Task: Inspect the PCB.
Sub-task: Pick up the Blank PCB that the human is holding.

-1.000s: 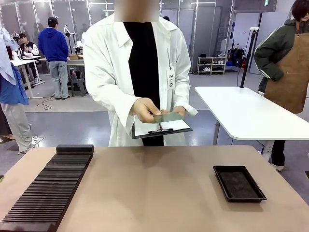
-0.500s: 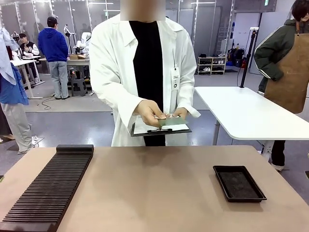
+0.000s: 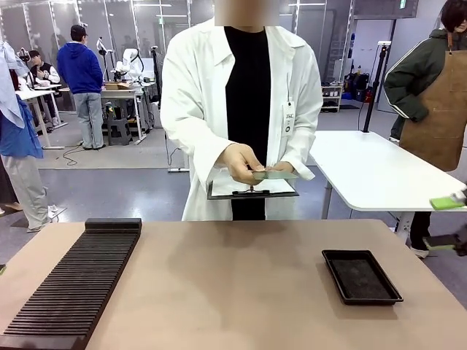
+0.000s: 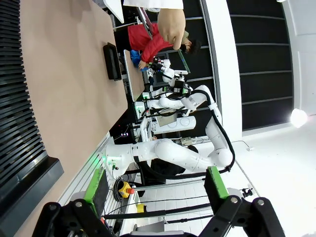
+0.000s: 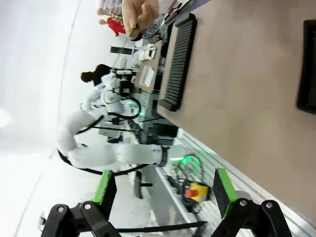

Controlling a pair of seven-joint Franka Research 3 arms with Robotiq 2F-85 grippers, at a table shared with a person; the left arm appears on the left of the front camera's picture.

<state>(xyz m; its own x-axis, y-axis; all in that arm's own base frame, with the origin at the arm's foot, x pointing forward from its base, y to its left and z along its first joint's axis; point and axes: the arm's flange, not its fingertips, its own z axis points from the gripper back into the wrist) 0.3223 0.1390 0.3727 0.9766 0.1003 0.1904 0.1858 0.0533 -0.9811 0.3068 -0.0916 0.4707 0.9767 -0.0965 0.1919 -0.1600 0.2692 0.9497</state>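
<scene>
"PCB (image 3: 275, 175), where is it?"
"Just above the clipboard (image 3: 252, 191), pinched in the person's hand (image 3: 239, 162)."
"And the jaws?"
"Left gripper (image 4: 155, 183) and right gripper (image 5: 164, 190) both spread wide, gripping nothing."

No text is reading cleanly from here. A white badge (image 3: 290, 118) is hanging on the person's lab coat (image 3: 195, 109), carrying a few dark letters too small to make out. The PCB (image 3: 275, 175) in the person's hand (image 3: 239, 162) is lying nearly edge-on, any marking on it too small to tell. A small green sign (image 3: 402, 4) is sitting high at the far wall, symbol unclear.
</scene>
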